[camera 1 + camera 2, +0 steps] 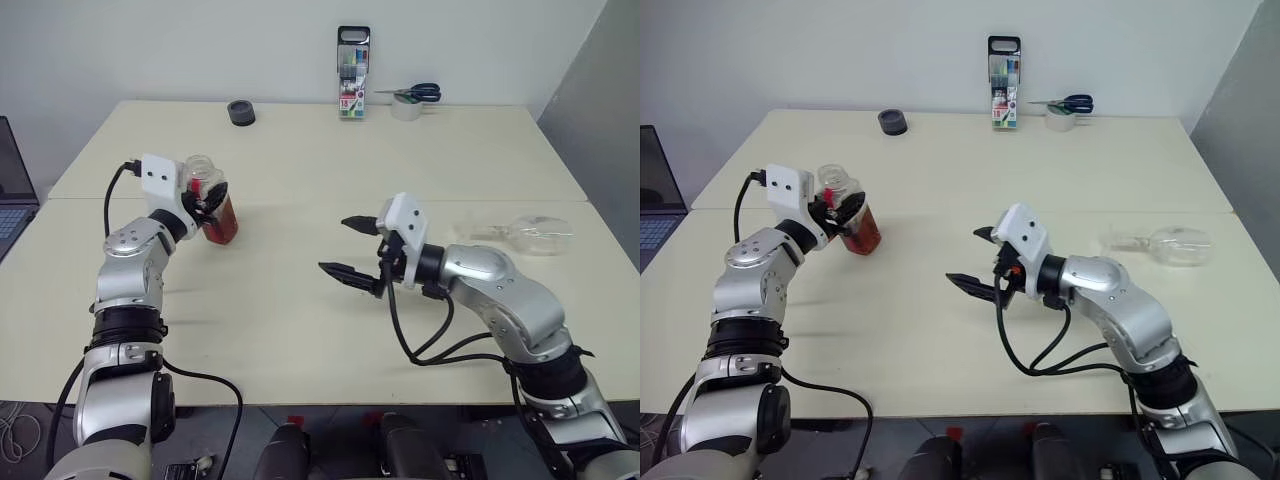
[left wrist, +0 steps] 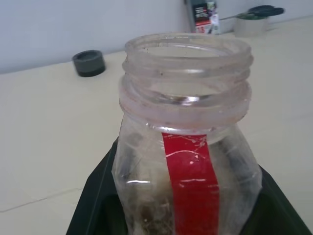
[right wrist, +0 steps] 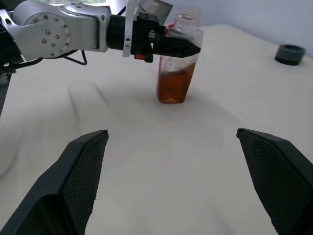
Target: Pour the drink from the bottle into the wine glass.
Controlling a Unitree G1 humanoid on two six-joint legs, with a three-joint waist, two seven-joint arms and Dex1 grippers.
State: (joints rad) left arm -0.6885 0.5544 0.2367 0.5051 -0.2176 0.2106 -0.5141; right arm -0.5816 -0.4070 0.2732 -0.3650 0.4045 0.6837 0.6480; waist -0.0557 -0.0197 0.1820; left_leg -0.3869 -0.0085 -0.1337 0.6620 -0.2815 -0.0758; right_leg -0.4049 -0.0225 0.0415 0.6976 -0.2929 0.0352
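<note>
My left gripper is shut on the bottle, gripping it just below the neck and holding it upright at the left of the table. The bottle's mouth is open, and a red strip runs down its side. The amber drink fills its lower part. Whether the base touches the table I cannot tell. My right gripper hovers open over the middle of the table, pointing toward the bottle with nothing between its fingers. The wine glass lies on its side at the right of the table, behind my right arm.
A marker case stands at the table's far edge, with a tape roll and scissors beside it. A dark round object lies at the far left. A laptop sits off the table's left edge.
</note>
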